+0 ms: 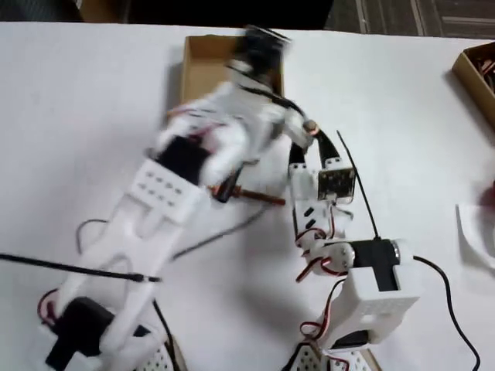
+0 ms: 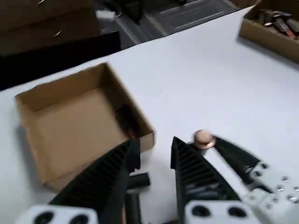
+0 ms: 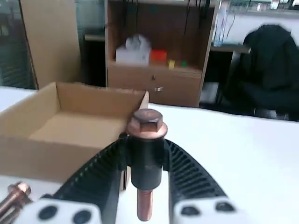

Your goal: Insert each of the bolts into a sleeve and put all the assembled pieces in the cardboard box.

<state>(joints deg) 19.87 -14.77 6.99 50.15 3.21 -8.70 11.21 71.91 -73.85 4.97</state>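
While the right gripper (image 3: 145, 145) pinches the sleeve (image 3: 145, 161), bolt (image 3: 147, 125) seated: boxing step.
Left gripper (image 2: 154, 142), spread, hangs by the cardboard box (image 3: 28, 140); clear its wall, release low, perhaps crowded there.

It looks like an office or lab room, with grey carpet tiles (image 2: 187, 14) beyond the white desk's (image 2: 210, 70) far edge, a wooden shelf cabinet (image 3: 159, 79) with drawers, and a dark jacket (image 3: 273, 56) beside it.

Room setting beyond white table (image 1: 69, 116).
Behind: brown wooden cabinet (image 3: 154, 84) with open shelf; dark coat (image 3: 271, 60) draped beside it; grey ribbed carpet (image 2: 187, 16) past the table edge.
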